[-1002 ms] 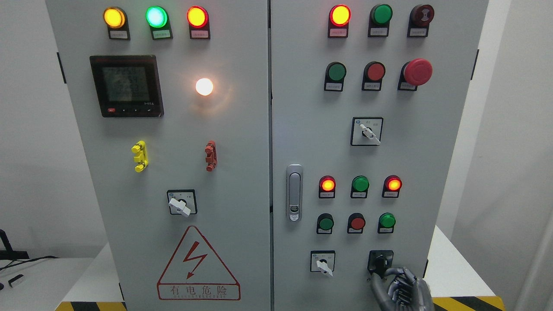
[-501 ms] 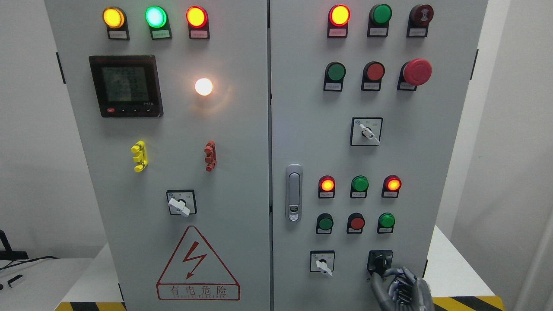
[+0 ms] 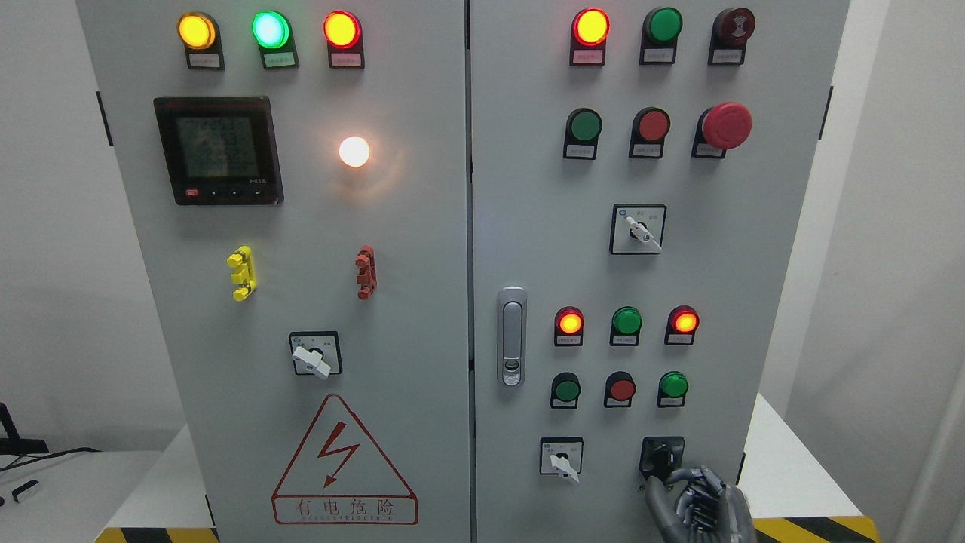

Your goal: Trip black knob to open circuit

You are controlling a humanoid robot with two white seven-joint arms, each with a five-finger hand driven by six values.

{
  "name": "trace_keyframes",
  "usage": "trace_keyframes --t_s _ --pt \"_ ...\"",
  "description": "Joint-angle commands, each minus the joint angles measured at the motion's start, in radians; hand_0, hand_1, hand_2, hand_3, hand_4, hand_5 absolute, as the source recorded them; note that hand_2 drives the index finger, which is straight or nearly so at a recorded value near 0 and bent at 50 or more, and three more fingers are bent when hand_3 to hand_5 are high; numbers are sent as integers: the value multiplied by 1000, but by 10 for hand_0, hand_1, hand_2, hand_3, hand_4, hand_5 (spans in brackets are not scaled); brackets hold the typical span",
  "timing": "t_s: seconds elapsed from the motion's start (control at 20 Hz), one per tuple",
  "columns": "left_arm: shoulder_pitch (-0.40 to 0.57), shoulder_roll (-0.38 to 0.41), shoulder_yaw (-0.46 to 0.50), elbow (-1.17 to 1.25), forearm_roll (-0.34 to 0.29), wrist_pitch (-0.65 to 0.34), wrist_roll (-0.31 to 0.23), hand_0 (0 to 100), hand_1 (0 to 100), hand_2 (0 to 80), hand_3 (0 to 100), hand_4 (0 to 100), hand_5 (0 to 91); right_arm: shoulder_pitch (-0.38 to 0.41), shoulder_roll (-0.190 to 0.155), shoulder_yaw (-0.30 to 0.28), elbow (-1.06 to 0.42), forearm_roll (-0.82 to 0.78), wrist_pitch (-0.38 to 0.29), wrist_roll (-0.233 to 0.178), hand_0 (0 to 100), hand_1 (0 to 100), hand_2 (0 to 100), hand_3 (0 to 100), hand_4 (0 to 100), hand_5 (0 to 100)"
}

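The black knob (image 3: 662,455) sits in a black square plate at the bottom right of the grey cabinet's right door (image 3: 709,249). My right hand (image 3: 697,504) comes up from the bottom edge, just below and to the right of the knob. Its grey fingers (image 3: 667,477) are curled, with the top finger reaching the lower edge of the knob's plate. It grips nothing that I can see. The left hand is out of view.
A white selector switch (image 3: 562,457) sits left of the knob. Above it are lit indicator lamps (image 3: 570,322) and push buttons (image 3: 622,389). The door latch (image 3: 512,336) is near the middle seam, and the red emergency stop (image 3: 727,124) is at upper right. The cabinet stands on a white table (image 3: 791,475).
The whole view has slid a few pixels to the left. The right hand keeps its place below the black knob.
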Motion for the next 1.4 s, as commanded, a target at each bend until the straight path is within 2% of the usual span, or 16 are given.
trace_keyframes --t_s 0.0,1.35 --pt "0 1 0 0 5 0 0 120 389 0 0 0 0 -2 0 28 1 1 1 0 420 732 541 941 990 1000" --pt "0 -1 0 0 5 0 0 120 389 0 0 0 0 -8 0 27 -1 1 0 0 431 721 539 947 990 1000"
